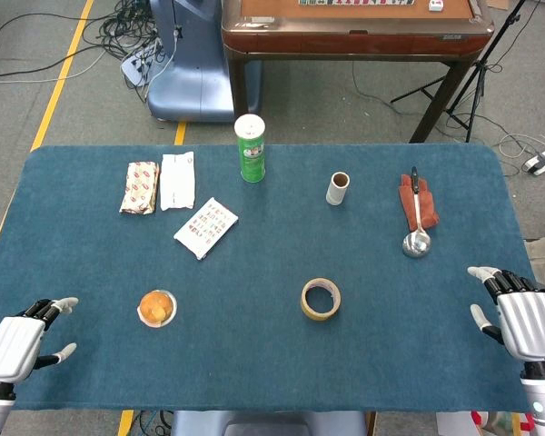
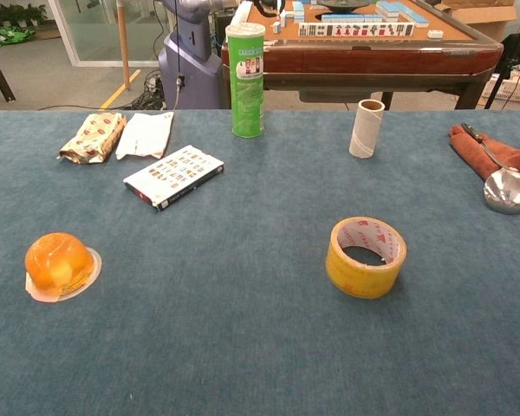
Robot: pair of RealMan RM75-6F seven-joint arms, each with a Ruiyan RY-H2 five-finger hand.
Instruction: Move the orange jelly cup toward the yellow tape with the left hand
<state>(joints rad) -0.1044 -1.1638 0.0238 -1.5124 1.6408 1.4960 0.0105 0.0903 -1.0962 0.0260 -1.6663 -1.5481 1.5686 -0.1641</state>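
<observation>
The orange jelly cup (image 1: 157, 308) is seen resting on the blue counter (image 1: 254, 363) in the near-left area, its dome upward and its flat rim against the cloth, held by nothing. The yellow tape (image 1: 321, 299) lies flat to its right, well apart from it, with its open centre facing up. The left hand (image 1: 18, 345) is positioned at the near-left corner of the counter, left of the cup and apart from it, with its fingers spread and nothing between them. The right hand (image 1: 522, 318) is placed at the near-right edge, well away from the tape, its fingers likewise apart and empty. Neither hand is shown in the chest view. Farther back, a small printed box (image 1: 205, 227) is laid at an angle behind the cup, and two wrapped packets are set side by side beyond it: a patterned packet (image 1: 140, 187) on the left and a white packet (image 1: 177, 181) just beside it. A green canister (image 1: 250, 148) with a white lid is stood upright near the far edge, and a cardboard tube (image 1: 338, 188) is stood upright to its right. At the far right, a metal ladle (image 1: 416, 227) is laid across a red cloth (image 1: 429, 205), with its bowl on the near side.
</observation>
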